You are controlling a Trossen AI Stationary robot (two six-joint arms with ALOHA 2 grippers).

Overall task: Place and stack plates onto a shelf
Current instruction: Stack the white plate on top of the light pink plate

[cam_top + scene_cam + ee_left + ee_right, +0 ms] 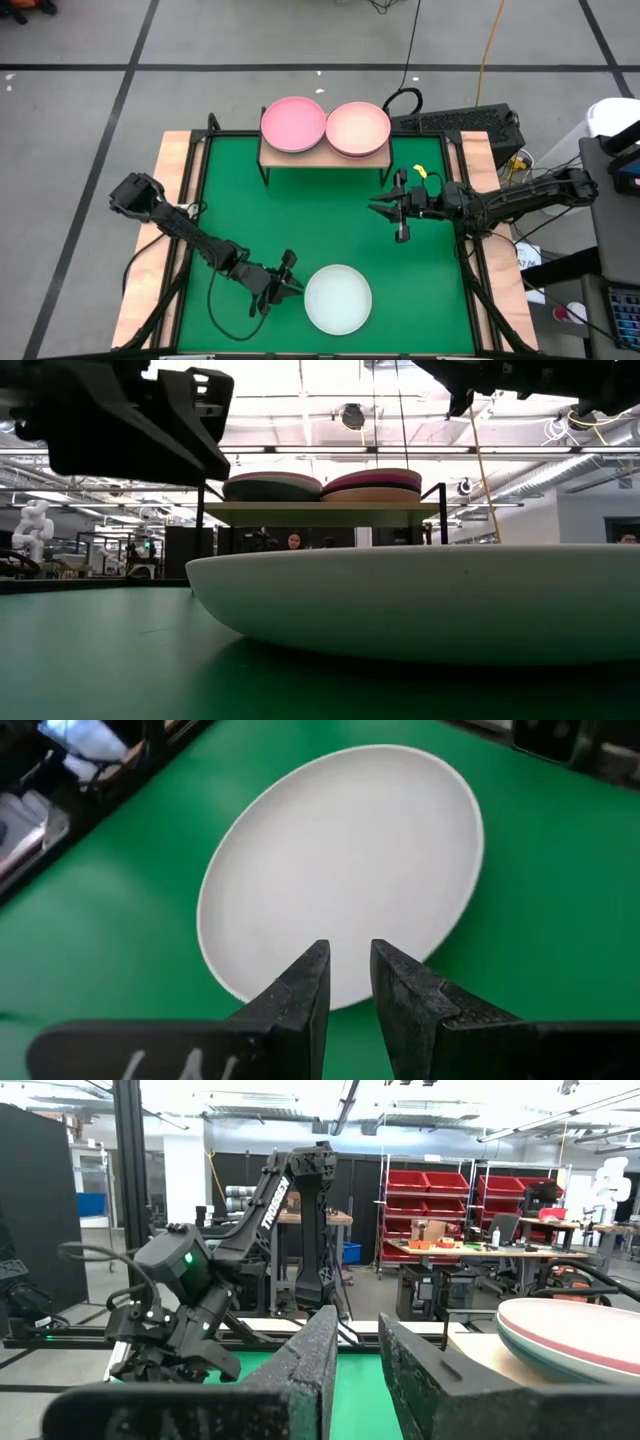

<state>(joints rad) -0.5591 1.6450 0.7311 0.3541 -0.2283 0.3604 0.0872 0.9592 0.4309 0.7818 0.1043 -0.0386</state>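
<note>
A pale white plate (338, 298) lies flat on the green table (260, 210) near its front edge; it fills the foreground of the low view (420, 600). My left gripper (290, 284) stands just left of the plate's rim, slanting down at it, fingers (305, 985) narrowly open with nothing between them. A small wooden shelf (285, 157) at the far edge carries two stacks of plates, a pink-topped one (293, 124) and a pale pink-topped one (358, 128). My right gripper (398, 212) hangs above the table's right side, narrowly open and holding nothing (358, 1330).
The shelf stands on thin black legs (205, 530); the stacks on it show dark and magenta plates beneath (372, 484). Cables and a black box (470, 125) lie beyond the table's far right corner. Bare green surface lies between the white plate and the shelf.
</note>
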